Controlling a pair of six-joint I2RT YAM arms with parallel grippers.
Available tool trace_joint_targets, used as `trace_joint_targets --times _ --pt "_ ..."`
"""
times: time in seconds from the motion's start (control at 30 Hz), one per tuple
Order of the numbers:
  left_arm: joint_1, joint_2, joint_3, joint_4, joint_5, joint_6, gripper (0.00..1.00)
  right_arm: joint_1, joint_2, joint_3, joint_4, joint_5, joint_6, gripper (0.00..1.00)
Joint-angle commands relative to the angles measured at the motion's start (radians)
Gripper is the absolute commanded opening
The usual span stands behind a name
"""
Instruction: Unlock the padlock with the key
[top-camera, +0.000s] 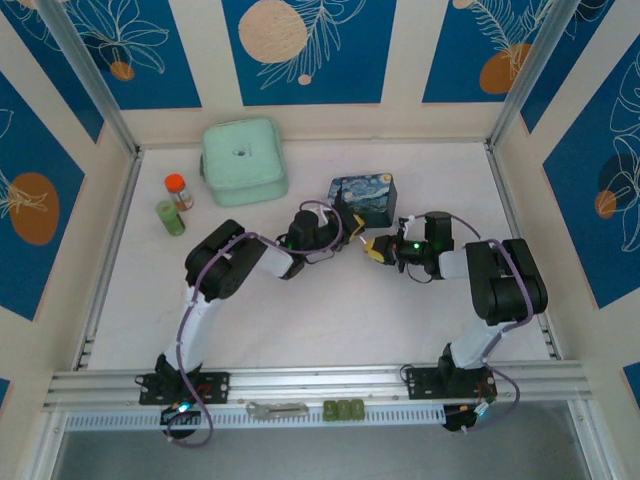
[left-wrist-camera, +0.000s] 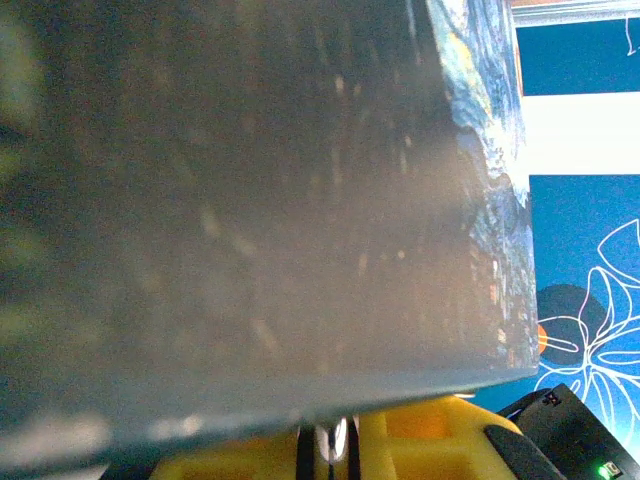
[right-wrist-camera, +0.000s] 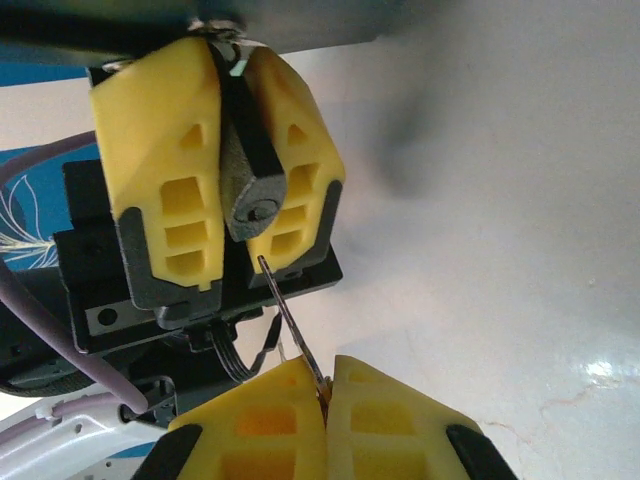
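Clenched tight with the right gripper (right-wrist-camera: 325, 378) on the key (right-wrist-camera: 293, 325), head end buried between the yellow pads, thin blade left poking out ahead of the fingertips and slanting a little off to one side. Directly ahead of that claw, just past the blade's tip: the padlock (right-wrist-camera: 250, 170), grasped across its dark body by the left gripper (right-wrist-camera: 232, 80), pinched between both fingers, long axis lying along those fingers, keyhole (right-wrist-camera: 262, 212) end turned back toward the right claw. At the left claw's fingertips, apparently hung by the shackle (right-wrist-camera: 225, 30) from the lower edge of the tin box (top-camera: 363, 198). Not yet inserted, by the look of it: tip stopped just short of the keyhole, at the near edge of the lock body, a shade off the slot. Cannot tell whether touching metal or the yellow finger beside it. Nearer arm for the coming move, as a judgement: the right, with the lock close in front. Probably calls for shifting the tip slightly forward and across, squaring the blade's long axis with the lock body's length, then pushing in. Likely to skate off the face if driven at the present slant.
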Motion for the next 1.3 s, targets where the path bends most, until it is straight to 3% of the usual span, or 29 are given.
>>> trace_joint_targets --times 0.0,1.27 --pt "0.000 0.001 -0.015 0.068 0.019 -0.012 0.00 0.004 0.013 0.024 0.032 -0.022 0.015 0.00" --pt "-0.012 -0.009 -0.015 0.092 0.022 -0.019 0.00 0.020 0.078 0.042 0.182 -0.029 0.095 0.00"
